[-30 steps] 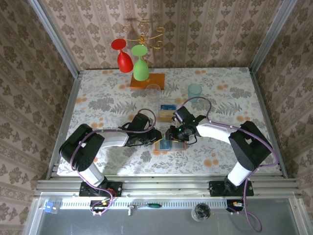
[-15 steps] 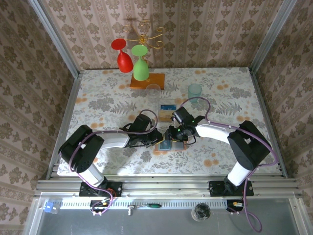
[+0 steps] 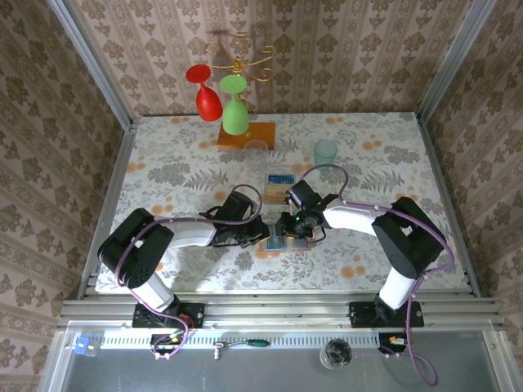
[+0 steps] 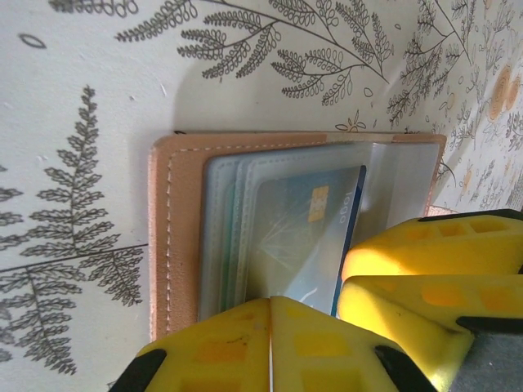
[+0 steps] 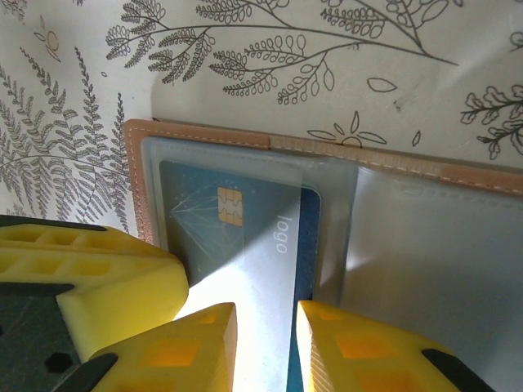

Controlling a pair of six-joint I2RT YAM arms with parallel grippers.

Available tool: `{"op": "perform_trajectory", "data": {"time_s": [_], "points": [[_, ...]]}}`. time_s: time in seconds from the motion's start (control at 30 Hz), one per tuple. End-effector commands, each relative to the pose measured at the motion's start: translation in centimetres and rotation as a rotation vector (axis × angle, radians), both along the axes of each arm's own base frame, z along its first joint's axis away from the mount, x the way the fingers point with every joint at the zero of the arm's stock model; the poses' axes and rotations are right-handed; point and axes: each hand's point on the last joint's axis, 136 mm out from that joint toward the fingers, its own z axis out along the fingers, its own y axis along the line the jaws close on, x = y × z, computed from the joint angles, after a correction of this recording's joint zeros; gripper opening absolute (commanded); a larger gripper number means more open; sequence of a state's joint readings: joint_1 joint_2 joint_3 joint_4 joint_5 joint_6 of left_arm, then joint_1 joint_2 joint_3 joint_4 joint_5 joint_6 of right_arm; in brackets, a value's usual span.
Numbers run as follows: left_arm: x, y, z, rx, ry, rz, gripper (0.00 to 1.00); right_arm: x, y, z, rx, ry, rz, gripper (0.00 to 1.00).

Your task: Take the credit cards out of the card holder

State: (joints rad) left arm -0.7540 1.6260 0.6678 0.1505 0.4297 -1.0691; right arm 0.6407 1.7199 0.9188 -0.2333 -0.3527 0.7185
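Card holder [image 4: 176, 237]: lies open and flat near the middle of the table [image 3: 163, 171], between 2 arms. Left gripper [image 4: 270, 309]: nearly closed, pressed onto the holder's left side, likely to pin it against the pull. Teal card [image 5: 237, 237]: sits in a clear sleeve [image 5: 327, 212], with one edge past the sleeve's lip. Right gripper [image 5: 265, 318]: jaws a narrow gap apart over that card's end, nothing clamped yet. From above: small stack of cards [image 3: 280, 186] just beyond the holder, probably already removed. Close up from the right wrist: chip [image 5: 230, 205] and "logo" print.
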Motion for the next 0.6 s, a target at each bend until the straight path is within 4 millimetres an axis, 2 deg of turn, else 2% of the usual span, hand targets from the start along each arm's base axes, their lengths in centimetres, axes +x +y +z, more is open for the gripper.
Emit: {"op": "perform_trajectory", "data": {"time_s": [0.0,0.13,0.33,0.57], "points": [[-0.51,0.51,-1.12,0.046,0.012,-0.017,0.08,-0.68,0.23,-0.72,0.002,0.030,0.009,0.24],[-0.50,0.51,-1.15,0.049,0.013,-0.019,0.08,-0.62,0.38,-0.70,0.008,0.029,0.012,0.18],[-0.56,0.56,-1.23,0.051,0.014,-0.019,0.08,-0.66,0.32,-0.82,0.005,0.031,0.010,0.17],[-0.58,0.61,-1.31,0.054,0.014,-0.019,0.09,-0.73,-0.27,-0.93,-0.034,0.026,0.009,0.28]]}}
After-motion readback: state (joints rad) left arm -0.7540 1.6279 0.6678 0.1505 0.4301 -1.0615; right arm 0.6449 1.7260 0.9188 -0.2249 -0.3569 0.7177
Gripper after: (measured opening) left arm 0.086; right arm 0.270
